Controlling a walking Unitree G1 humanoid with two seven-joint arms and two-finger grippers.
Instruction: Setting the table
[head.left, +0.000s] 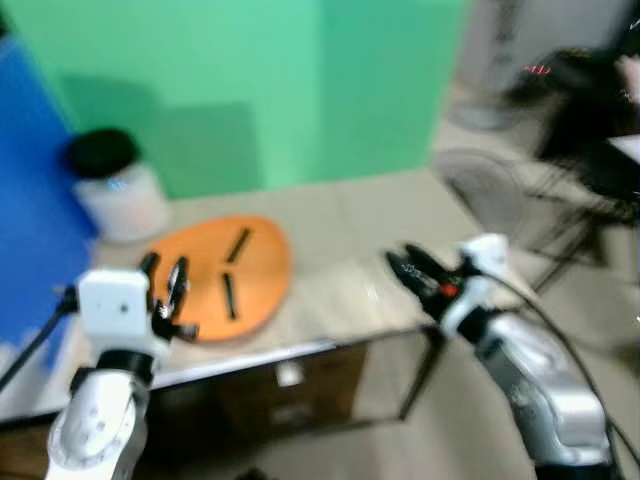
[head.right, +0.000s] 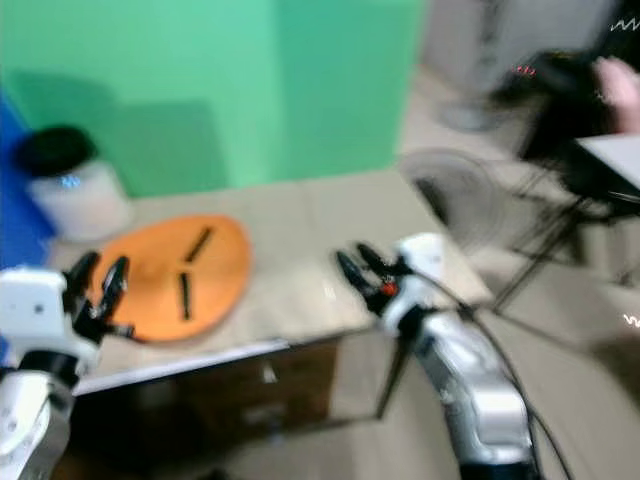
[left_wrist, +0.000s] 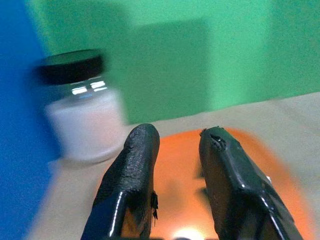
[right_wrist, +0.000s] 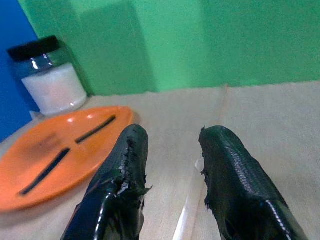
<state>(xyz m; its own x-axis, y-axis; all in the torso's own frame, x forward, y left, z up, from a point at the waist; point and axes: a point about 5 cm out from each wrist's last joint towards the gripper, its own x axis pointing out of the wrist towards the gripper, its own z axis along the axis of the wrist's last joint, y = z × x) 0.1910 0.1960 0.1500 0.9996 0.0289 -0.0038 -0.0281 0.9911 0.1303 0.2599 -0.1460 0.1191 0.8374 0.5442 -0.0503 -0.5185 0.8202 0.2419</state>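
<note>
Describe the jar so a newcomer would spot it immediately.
Start at the green wall behind the beige table. At its left end, by the blue panel, beyond the flat orange plate, stands the clear glass jar: white contents, black lid, the table's one upright thing.

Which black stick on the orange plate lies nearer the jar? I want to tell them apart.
The upper stick: it lies slanted on the plate's far half, toward the jar. The other stick lies closer to the table's front edge.

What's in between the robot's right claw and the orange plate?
Nothing, just bare beige table between the right claw and the orange plate, seen in the right wrist view.
</note>
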